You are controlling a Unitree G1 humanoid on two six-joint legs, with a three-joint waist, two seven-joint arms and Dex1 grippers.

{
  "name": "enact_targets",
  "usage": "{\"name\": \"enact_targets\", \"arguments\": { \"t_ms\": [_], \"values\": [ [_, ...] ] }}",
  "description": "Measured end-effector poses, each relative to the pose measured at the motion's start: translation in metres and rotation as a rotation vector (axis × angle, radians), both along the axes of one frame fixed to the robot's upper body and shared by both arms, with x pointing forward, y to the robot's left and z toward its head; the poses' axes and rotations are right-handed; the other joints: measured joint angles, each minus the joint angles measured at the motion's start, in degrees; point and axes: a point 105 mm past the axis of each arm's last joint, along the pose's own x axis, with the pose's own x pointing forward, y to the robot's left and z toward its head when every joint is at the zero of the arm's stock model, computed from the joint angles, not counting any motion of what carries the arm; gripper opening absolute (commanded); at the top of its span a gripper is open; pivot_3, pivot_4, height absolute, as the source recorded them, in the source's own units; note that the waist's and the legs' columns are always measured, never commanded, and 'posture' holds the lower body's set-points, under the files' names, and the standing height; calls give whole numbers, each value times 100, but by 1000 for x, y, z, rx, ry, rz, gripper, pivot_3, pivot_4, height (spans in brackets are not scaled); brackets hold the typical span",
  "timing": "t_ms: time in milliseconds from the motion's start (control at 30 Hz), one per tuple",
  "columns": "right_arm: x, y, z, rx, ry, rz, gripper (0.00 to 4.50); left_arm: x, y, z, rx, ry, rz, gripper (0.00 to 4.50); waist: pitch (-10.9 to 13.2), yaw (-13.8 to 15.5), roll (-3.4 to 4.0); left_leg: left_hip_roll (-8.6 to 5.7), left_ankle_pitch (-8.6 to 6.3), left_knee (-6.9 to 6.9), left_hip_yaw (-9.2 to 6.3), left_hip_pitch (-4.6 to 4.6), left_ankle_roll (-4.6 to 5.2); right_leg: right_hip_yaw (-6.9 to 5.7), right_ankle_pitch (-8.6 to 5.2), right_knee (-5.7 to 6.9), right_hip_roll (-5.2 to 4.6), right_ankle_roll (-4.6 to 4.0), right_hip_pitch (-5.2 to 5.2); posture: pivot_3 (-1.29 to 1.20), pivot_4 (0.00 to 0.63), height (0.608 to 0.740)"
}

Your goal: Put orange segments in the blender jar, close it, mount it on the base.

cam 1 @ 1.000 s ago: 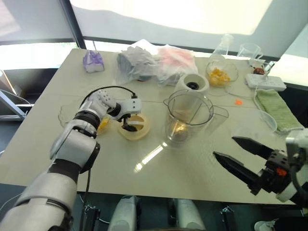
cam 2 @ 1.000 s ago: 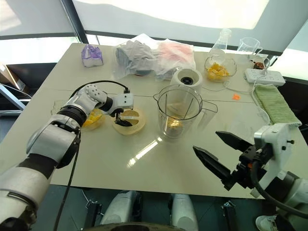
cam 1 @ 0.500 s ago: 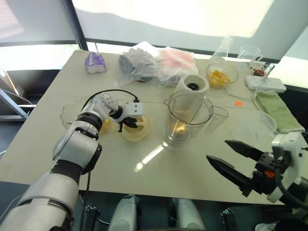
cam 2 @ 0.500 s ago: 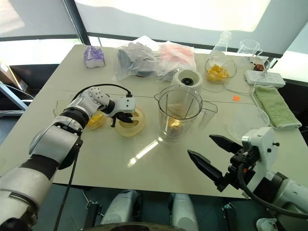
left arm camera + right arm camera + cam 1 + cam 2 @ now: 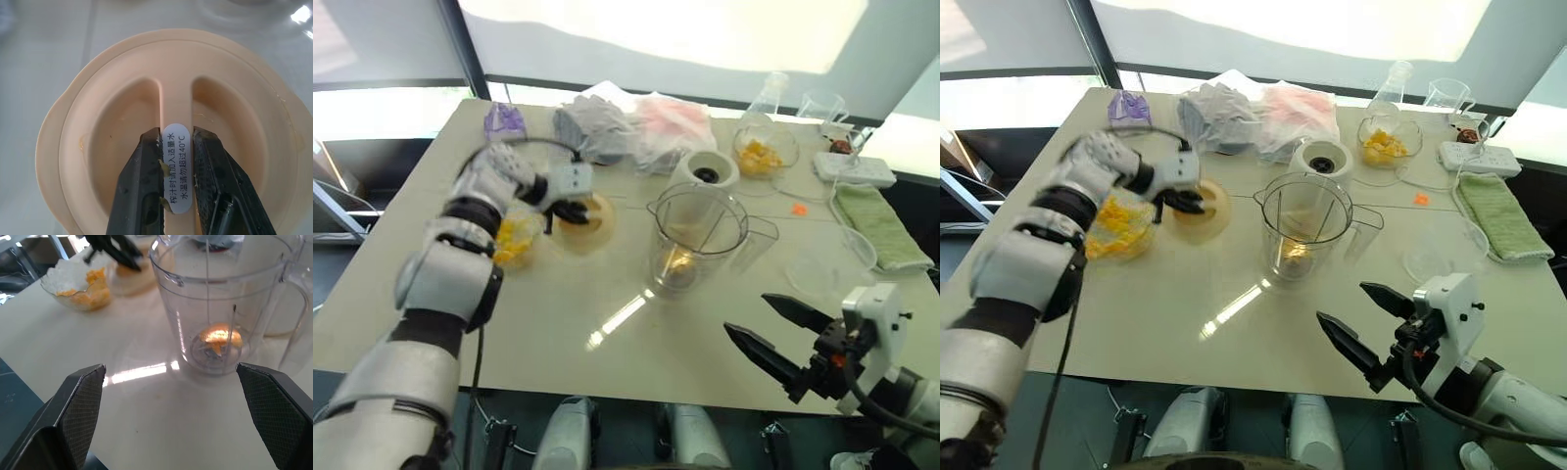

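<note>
While motion blurred it, the left gripper (image 5: 570,209) pinched the lid (image 5: 171,142) by its center rib, left of the jar (image 5: 697,238). Segments (image 5: 220,339) lay in the jar's bottom, half hidden by blades. Behind the jar stood the base (image 5: 705,169). Nearer than the jar, the right gripper (image 5: 771,332) gaped empty.

1. The left gripper (image 5: 176,171), spread over the pale-yellow lid (image 5: 171,93) a second ago, now pinches the lid's central ridge between its fingers (image 5: 139,191).
2. The lid no longer lies flat on the table (image 5: 607,343); it hangs lifted and tilted in that grip, further toward the table's far side and left of the blender jar (image 5: 697,240).
3. The left arm is raised with it, uncovering the bowl of orange segments (image 5: 1116,223).
4. The right gripper (image 5: 773,338), jaws as wide as before, sits slightly lower.
</note>
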Motion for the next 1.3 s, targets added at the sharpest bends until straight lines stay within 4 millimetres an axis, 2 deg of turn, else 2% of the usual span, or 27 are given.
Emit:
{"name": "enact_targets", "arguments": {
  "t_ms": [100,300,400,500,667,767,867,1000,1100,1167,1300],
  "values": [
    [3,-6,-8,-17,18,-10,4500,1,-10,45,-51,-81,-20,248,-3,11,5,-6,-1,0,0,-1,1,0,-1,-1,-4,2,1,0,150,740],
    [8,-15,-18,-29,34,-22,4500,-5,-24,97,-116,-126,-49,248,-1,5,2,-6,0,2,-2,-3,1,-2,-1,1,0,3,0,0,150,740],
    [13,-20,-21,-37,23,-41,4500,-19,-45,136,-175,-143,-121,248,-2,4,3,-6,0,2,-3,-6,1,-2,-3,0,2,4,-2,0,150,740],
    [21,-23,-20,-40,-3,-71,4500,-34,-64,153,-193,-115,-220,248,-4,5,8,-7,0,2,-3,-4,1,-1,-5,1,1,4,-2,0,150,740],
    [36,-36,-20,-59,-40,-161,4500,-55,-96,160,-244,27,-339,248,-3,2,7,-6,0,11,-7,-13,2,-1,-5,3,2,3,-5,0,150,740],
    [40,-33,-20,-54,-58,-167,4500,-64,-115,162,-252,80,-368,248,-4,1,10,-7,0,11,-12,-15,2,-1,-6,4,4,5,-6,0,150,740],
    [44,-27,-24,-43,-58,-170,4500,-69,-137,149,-233,165,-379,248,-4,0,12,-8,0,15,-15,-24,2,-1,-6,10,5,6,-15,0,150,740],
    [48,-31,-30,-60,-55,-209,4500,-70,-147,134,-164,177,-396,248,-7,-19,23,-7,-3,38,-13,-41,6,3,-6,33,5,6,-35,0,150,740],
    [52,-28,-31,-64,-64,-215,4500,-69,-160,94,-23,193,-448,248,-6,12,27,-7,-3,70,-19,-49,6,2,-8,65,5,3,-41,0,150,740],
    [52,-28,-32,-60,-69,-225,4500,-70,-163,78,28,215,-457,248,-5,5,27,-7,-3,77,-17,-55,6,6,-8,75,4,2,-50,0,150,740],
    [53,-31,-35,-73,-71,-253,4500,-71,-166,73,65,207,-473,248,-8,-10,32,-7,-3,79,-14,-53,7,10,-7,84,5,1,-55,0,150,740]
  ]
}}
